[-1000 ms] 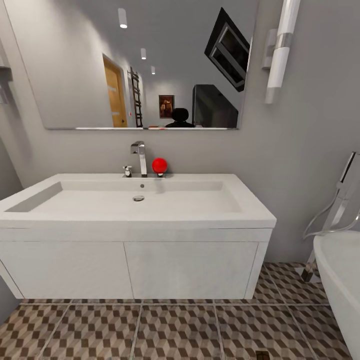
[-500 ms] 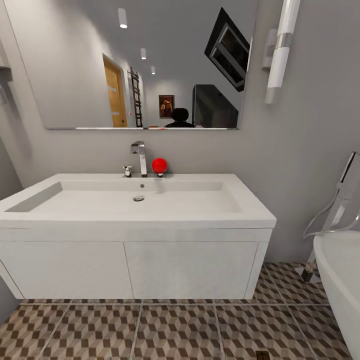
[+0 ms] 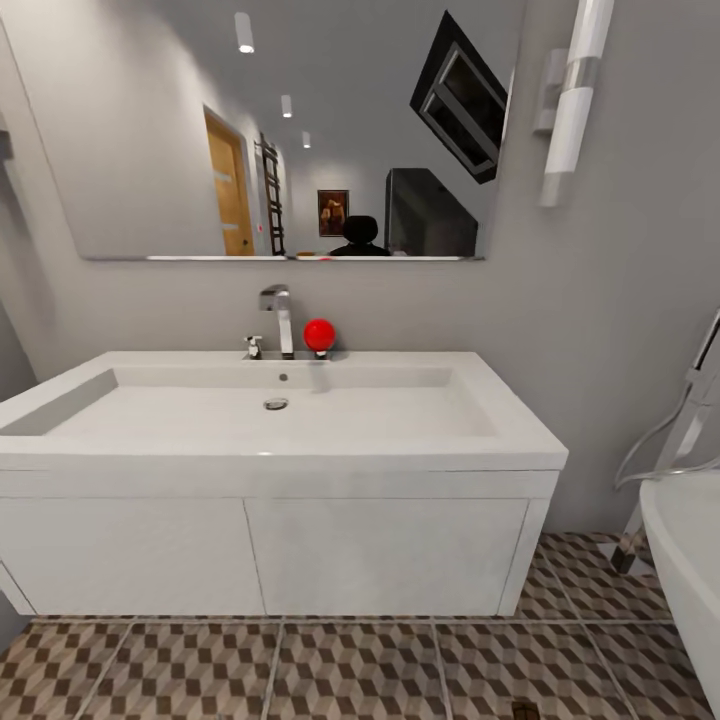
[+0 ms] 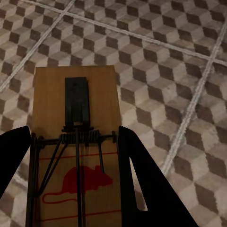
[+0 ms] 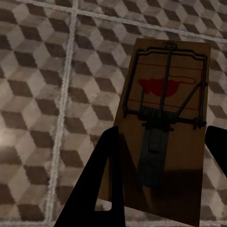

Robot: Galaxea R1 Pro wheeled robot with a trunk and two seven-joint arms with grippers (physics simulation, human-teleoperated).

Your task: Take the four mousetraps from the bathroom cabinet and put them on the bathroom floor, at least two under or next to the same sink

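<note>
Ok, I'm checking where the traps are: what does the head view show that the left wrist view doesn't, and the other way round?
Head view alone: the sink with its chrome tap, a red ball, the mirror and the bathtub rim. Left wrist view alone: a mousetrap between the left gripper's black fingers, above the tiles. Both share the cube-patterned floor.
</note>
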